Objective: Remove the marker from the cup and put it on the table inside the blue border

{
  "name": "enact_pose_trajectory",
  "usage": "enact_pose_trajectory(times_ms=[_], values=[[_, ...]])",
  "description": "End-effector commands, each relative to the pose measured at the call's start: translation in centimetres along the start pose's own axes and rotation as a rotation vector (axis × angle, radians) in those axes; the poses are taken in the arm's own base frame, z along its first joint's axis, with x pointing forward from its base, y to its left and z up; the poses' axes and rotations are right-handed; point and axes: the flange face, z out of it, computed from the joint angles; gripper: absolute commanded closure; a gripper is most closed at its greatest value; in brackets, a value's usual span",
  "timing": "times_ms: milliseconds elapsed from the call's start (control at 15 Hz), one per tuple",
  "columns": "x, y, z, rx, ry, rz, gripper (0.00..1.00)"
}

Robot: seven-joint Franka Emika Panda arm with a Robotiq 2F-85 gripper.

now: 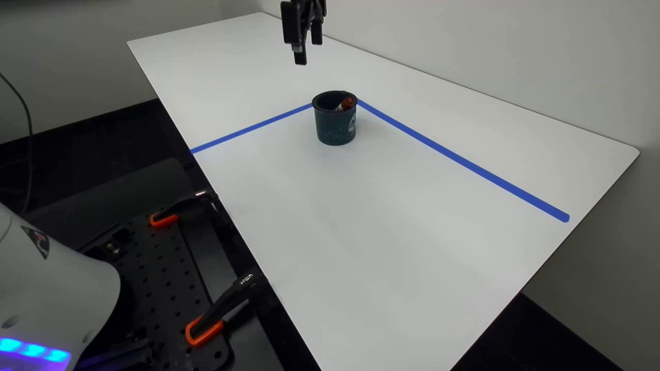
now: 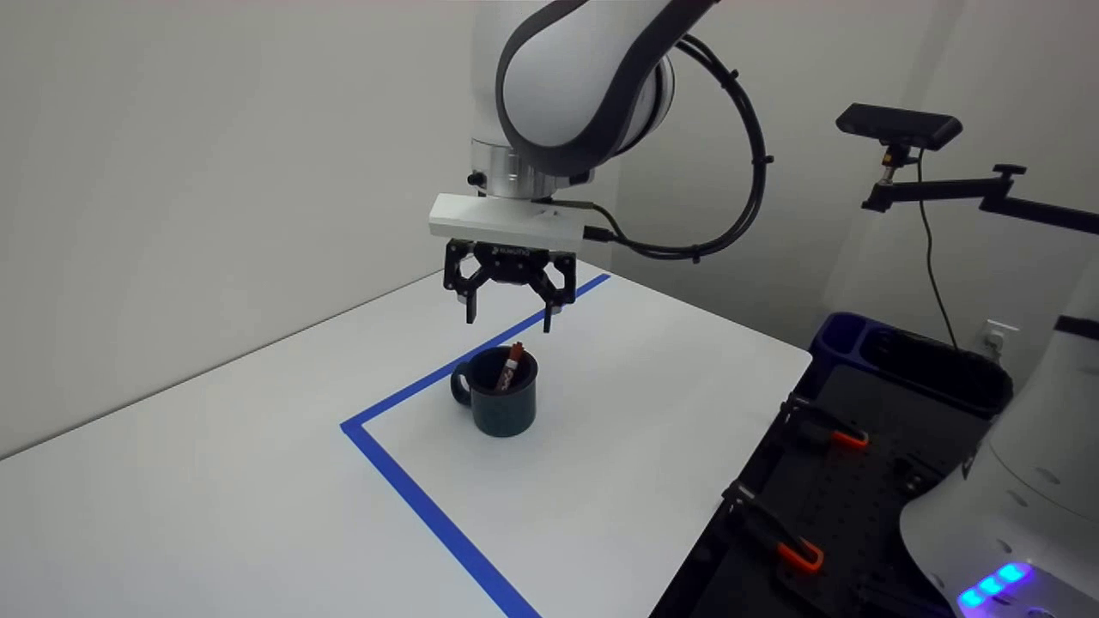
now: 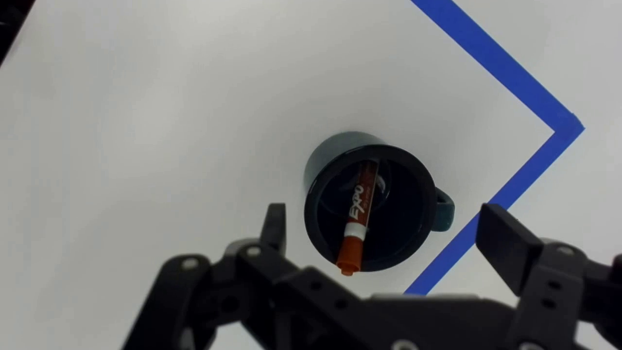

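End effector (image 2: 508, 326), spread apart, above cup (image 2: 503, 415); marker (image 3: 360, 214) inside, reading "EXPO"

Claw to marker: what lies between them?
Only air: in an exterior view no object shows between the open claw and the marker in the cup; the blue tape seen through that gap lies on the table behind.
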Motion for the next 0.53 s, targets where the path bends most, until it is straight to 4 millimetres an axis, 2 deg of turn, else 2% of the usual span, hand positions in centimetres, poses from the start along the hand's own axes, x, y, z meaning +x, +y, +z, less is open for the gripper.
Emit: enact_pose_trajectory(times_ms=[0,200,400,467], values=[[0.9,-1.4,2.4,0.01,0.022,0.027,0.0],[1.9,-1.6,4.4,0.006,0.027,0.036,0.0],[2.5,-2.0,5.5,-0.003,0.026,0.046,0.0],[2.7,-2.0,5.8,-0.009,0.024,0.046,0.14]])
